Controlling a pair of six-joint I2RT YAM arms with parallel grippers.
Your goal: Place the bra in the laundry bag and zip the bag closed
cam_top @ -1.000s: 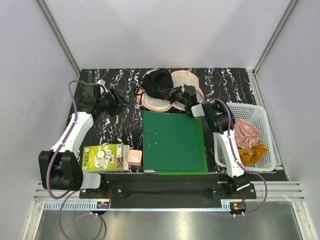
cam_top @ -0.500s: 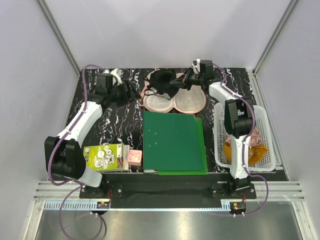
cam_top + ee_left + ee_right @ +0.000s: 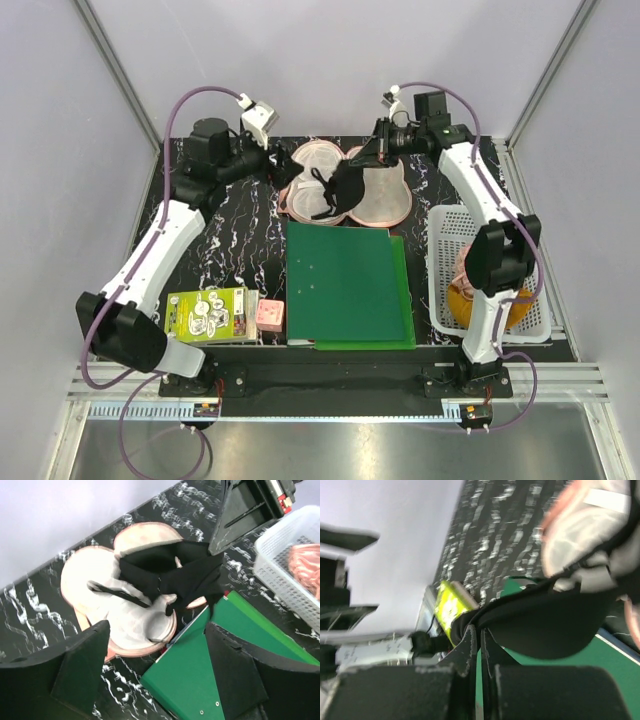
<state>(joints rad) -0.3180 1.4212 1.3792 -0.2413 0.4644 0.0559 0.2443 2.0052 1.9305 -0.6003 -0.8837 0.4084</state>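
The right gripper [image 3: 480,642] has its jaws clenched tight on an edge of the black bra [image 3: 545,625]. In its wrist view the fabric is pinched right at the fingertips and swells outward just beyond them. From above, the bra hangs from those jaws as a dark bundle, directly over the middle of the laundry bag [image 3: 385,205]. The bag lies unzipped and spread flat, with both pale cups facing up. One thin strap [image 3: 117,592] loops away from the bundle onto the cup farther from the right jaws. Whether the rest of the bra touches the bag cannot be told.

The left gripper [image 3: 156,630] is raised on the opposite side of the bag, its jaws released and spread wide with nothing between them. Just past its fingertips lie the near rim of the bag and a corner of a green folder [image 3: 200,675]. The hanging bra is beyond that. Farther off, past the right gripper, a white basket [image 3: 280,575] holds a pink cloth [image 3: 305,562].

Everything rests on a black marbled table [image 3: 30,605]. Well away from both sets of jaws, at the table edge nearest the arm bases, a yellow-green box [image 3: 205,315] sits just beside a small pink block [image 3: 270,315].
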